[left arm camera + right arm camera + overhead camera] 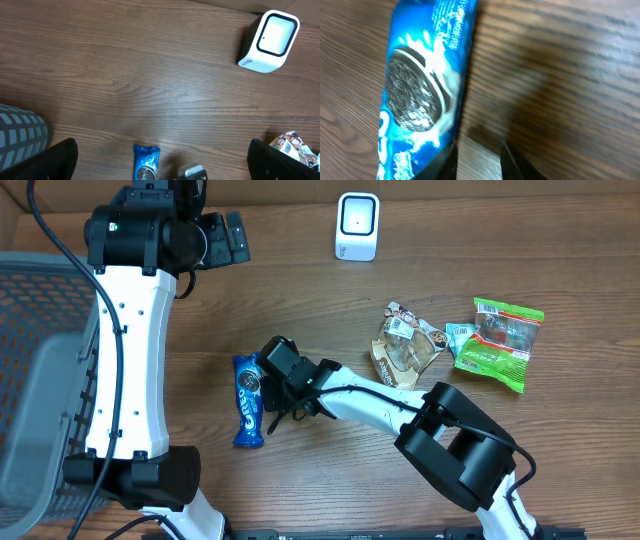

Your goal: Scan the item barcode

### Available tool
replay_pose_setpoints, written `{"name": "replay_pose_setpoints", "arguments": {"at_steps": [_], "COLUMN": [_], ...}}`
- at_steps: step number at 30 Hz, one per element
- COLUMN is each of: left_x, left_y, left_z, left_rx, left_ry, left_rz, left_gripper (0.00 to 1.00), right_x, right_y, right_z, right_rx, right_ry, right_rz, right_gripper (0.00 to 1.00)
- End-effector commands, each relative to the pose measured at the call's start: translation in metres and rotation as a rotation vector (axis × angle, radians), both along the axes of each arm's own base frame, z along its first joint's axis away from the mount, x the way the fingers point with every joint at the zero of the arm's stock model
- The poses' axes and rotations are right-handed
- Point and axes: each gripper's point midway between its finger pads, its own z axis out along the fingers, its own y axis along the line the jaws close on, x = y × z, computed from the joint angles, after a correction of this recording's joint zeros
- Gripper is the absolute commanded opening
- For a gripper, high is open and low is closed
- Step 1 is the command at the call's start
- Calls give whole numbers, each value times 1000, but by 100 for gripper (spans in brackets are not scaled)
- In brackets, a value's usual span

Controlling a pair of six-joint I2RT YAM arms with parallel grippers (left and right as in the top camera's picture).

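Where the worktop [300, 290] lies nearest the arm bases, the blue cookie packet [248, 400] rests flat on the wood, its long axis running near to far. This is the item beside which the right arm is placed, and all positions below are referred to it.

The right tool [479, 160] is low over the worktop, immediately right of the packet. Its jaws stand narrowly apart. Bare wood shows in the gap and nothing is between them. The packet's right edge lies against the outer side of one finger; contact cannot be confirmed.

Left of the packet, well apart, a grey mesh basket [40, 380] occupies the worktop's edge.

Right of the packet and slightly beyond it lies a clear snack bag [405, 345] with a printed label. A green bag [500, 342] lies further right again, close to the clear one.

Beyond the packet, the left tool [162, 155] hangs above the worktop. Its fingers [60, 160] are spread wide and hold nothing.

Beyond the packet and to the right, the white scanner [357, 226] stands upright. Its dark-rimmed window is clear of every item.
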Motion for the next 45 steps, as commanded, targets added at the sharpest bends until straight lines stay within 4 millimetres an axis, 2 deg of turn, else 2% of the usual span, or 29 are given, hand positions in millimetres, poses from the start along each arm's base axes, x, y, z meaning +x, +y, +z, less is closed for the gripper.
{"name": "replay_pose_setpoints", "arguments": {"at_steps": [1, 5, 11, 22, 45], "left_x": [-4, -4, -4, -4, -4], "left_y": [2, 2, 2, 2, 2], "left_z": [21, 21, 21, 21, 21], "left_rx": [17, 17, 17, 17, 17], "left_ry": [-57, -57, -57, -57, -57], "left_rz": [-10, -10, -10, -10, -10], "left_gripper": [100, 100, 100, 100, 100], "right_x": [2, 6, 10, 19, 19], "right_y": [0, -11, -52, -91, -92], "right_z": [-1, 8, 8, 6, 5], "right_rx": [-37, -94, -210, -219, -220], "right_ry": [16, 35, 131, 275, 276], "right_rz": [-9, -3, -49, -120, -123], "right_gripper": [28, 26, 25, 25, 26]}}
